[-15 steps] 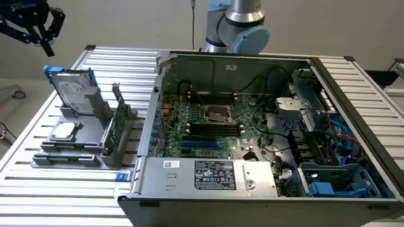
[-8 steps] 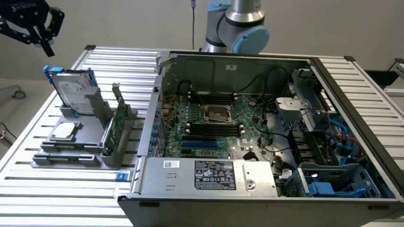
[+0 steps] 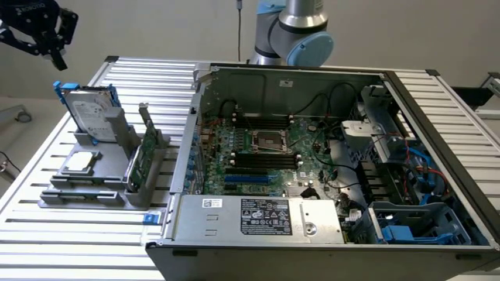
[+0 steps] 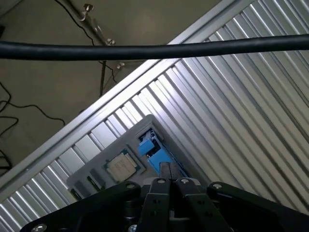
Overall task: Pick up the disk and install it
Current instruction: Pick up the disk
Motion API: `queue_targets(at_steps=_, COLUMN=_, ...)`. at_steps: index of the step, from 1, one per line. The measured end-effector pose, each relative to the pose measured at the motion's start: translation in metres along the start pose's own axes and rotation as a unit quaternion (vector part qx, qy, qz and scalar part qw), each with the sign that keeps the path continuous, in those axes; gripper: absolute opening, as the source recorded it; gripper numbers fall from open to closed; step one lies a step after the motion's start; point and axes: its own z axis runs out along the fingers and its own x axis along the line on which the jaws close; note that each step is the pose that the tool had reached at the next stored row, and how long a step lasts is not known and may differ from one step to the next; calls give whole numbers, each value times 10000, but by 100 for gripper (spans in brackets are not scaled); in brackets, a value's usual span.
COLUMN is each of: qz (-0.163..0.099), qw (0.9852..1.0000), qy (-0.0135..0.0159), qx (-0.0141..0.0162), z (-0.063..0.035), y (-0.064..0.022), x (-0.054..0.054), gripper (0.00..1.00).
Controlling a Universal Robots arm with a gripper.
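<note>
Okay, the big slatted table [image 3: 62,234] carries everything. The open computer case [image 3: 312,76] lies on it just beside the grey rack [image 3: 86,196], on the rack's side toward the exterior view's right.

Over to the rack. The disk [image 3: 88,111] stands on edge at the rack's far end, silver face and white label showing, with blue rails poking up at its top corners. Nothing is gripping it.

The gripper [image 3: 57,58] hangs in the air above the rack's far end, higher than the disk's top edge and apart from it. Its fingers are pressed together, narrow, holding nothing. In the wrist view, the closed tips [image 4: 169,174] point down at the rack, and the disk's blue rail [image 4: 153,153] is visible just past them.

A green card [image 3: 143,155] stands on edge in the rack, on the side nearest the case. A small square chip [image 3: 81,164] lies flat on the rack, between the disk and the rack's near end.
</note>
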Motion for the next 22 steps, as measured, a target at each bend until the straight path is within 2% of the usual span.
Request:
queue_targets(at_steps=3, qz=-269, qw=9996, qy=15, qx=-3, z=0, y=0, x=0, gripper=11)
queue_targets(at_steps=6, qz=-539, qw=9985, qy=29, qx=-6, z=1, y=-1, x=0, gripper=11)
queue_targets(at_steps=11, qz=-995, qw=9950, qy=53, qx=-12, z=1, y=0, x=0, gripper=11)
queue_targets(at_steps=16, qz=-1448, qw=9894, qy=77, qx=-17, z=2, y=0, x=0, gripper=11)
queue_targets(at_steps=18, qz=-1626, qw=9867, qy=86, qx=-19, z=3, y=-1, x=0, gripper=11)
queue_targets(at_steps=22, qz=-1981, qw=9801, qy=105, qx=-23, z=4, y=-1, x=0, gripper=11)
